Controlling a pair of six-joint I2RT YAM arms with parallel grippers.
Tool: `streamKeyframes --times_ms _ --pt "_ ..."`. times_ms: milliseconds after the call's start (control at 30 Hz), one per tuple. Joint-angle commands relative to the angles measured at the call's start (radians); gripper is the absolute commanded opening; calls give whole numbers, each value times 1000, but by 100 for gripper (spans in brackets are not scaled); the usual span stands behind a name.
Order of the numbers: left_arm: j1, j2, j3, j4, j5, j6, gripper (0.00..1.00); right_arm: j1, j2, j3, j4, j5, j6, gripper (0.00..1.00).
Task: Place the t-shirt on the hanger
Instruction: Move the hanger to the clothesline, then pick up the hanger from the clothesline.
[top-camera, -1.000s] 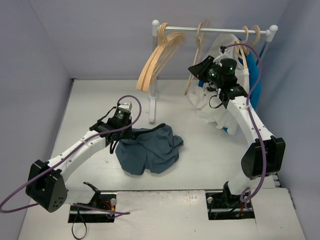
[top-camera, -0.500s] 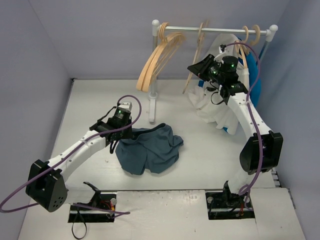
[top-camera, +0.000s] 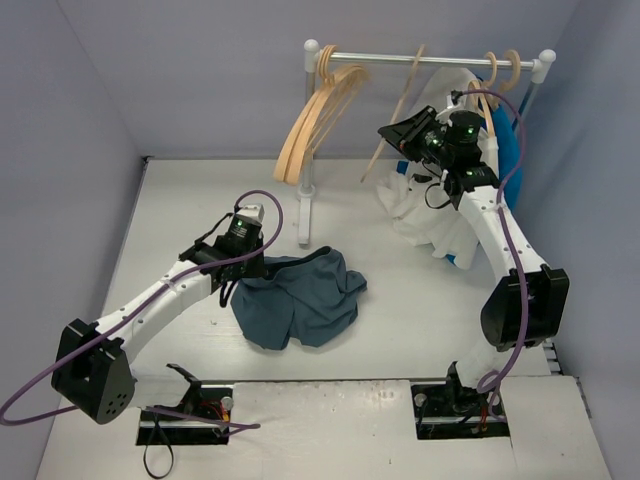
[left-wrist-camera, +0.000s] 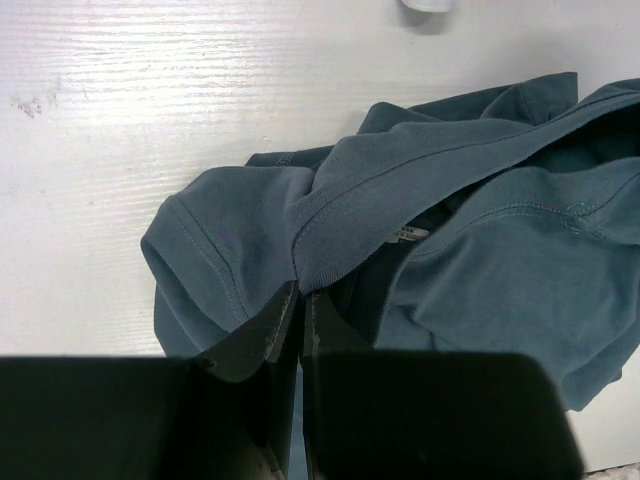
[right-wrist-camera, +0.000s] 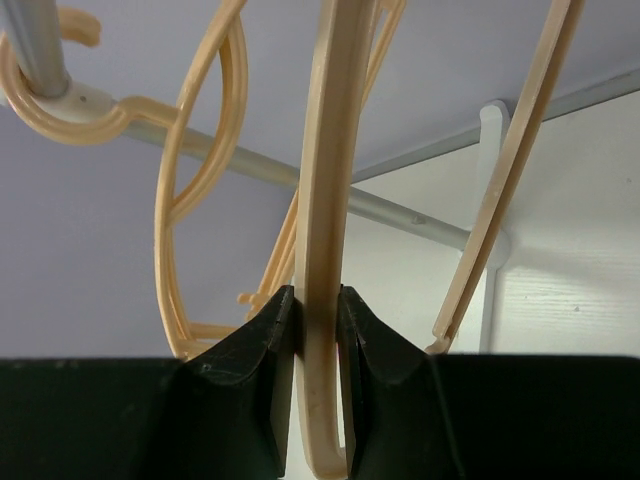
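The dark slate-blue t-shirt (top-camera: 300, 295) lies crumpled on the table in front of the rack. My left gripper (top-camera: 243, 266) is shut on its edge at the left side; the left wrist view shows the jaws (left-wrist-camera: 300, 297) pinched on the stitched edge of the t-shirt (left-wrist-camera: 480, 260). My right gripper (top-camera: 388, 134) is shut on the arm of a pale wooden hanger (top-camera: 402, 95), which leans tilted with its hook at the rail. In the right wrist view the jaws (right-wrist-camera: 318, 300) clamp the hanger's arm (right-wrist-camera: 325, 150) from both sides.
A white rack with a metal rail (top-camera: 440, 58) stands at the back, its post (top-camera: 305, 200) near the t-shirt. Several other wooden hangers (top-camera: 315, 115) hang at the left. A white t-shirt (top-camera: 430, 215) and a bright blue garment (top-camera: 510, 160) hang at the right.
My right gripper has swung the hanger's top to the right along the rail, so it leans more steeply. The left arm and the t-shirt have not moved.
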Motion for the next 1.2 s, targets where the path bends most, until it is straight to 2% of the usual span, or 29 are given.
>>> streamKeyframes --times_ms 0,433,533,700,767,933,1167 --pt "8 -12 37 10 0 -10 0 -29 -73 42 75 35 117 5" --pt "8 -50 8 0 0 -14 0 -39 -71 22 59 9 182 5" --pt "8 -58 5 -3 -1 -15 0 -40 -90 4 53 17 164 16" --pt "8 -64 0 -5 3 -14 0 -40 -129 13 -38 101 71 46" --pt "8 -65 -1 -5 5 -13 0 -37 -153 13 -67 135 34 54" --pt "8 -61 0 -4 9 -12 0 -30 -179 38 -160 216 -71 62" --pt "8 -52 2 0 10 -7 0 12 -186 106 -323 393 -267 66"
